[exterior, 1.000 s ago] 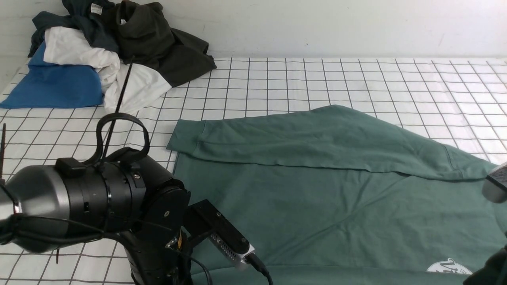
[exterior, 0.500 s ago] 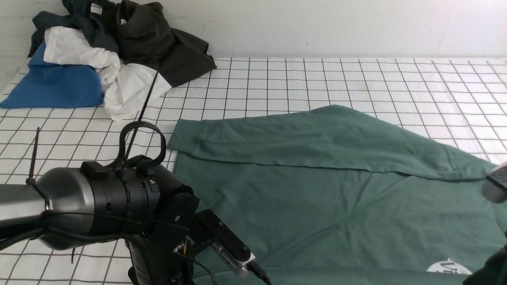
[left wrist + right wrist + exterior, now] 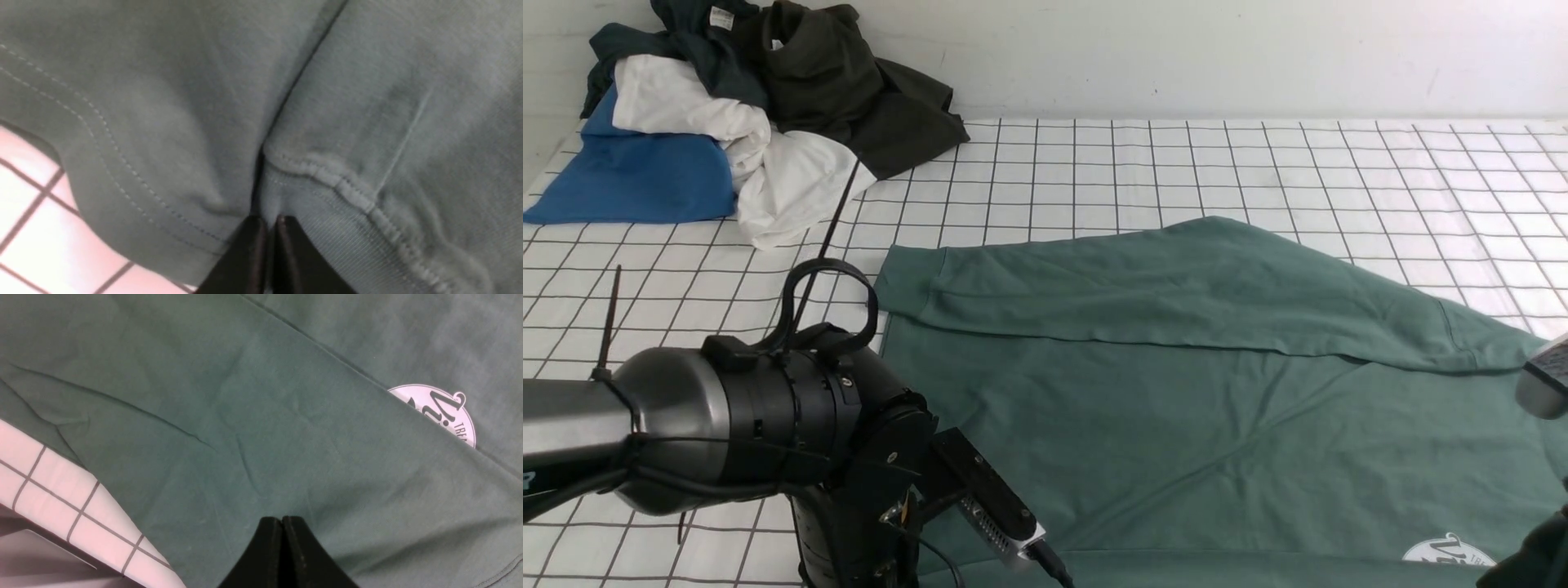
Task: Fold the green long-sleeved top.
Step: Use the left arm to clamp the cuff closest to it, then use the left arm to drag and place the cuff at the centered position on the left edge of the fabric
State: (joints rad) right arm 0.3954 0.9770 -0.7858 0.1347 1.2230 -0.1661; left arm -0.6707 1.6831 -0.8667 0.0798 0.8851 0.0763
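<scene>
- Left pincer [image 3: 269, 223]: nearly closed, a narrow ridge of the top [image 3: 163, 134] caught between its tips; only the left wrist view shows this.
- Right pincer [image 3: 282, 522]: fully closed, gripping nothing, seen in the right wrist view over the top's body.
- Around the left pincer: stitched edges, a seam and bare checked desk [image 3: 61, 196] near the tips.
- Away from the right pincer: part of the white logo [image 3: 439, 412], cut off by a fold; the front view shows it too.
- Beyond both pincers, front view only: a sleeve laid across the top, open desk past it, and piled clothes [image 3: 800, 98] on the left.
</scene>
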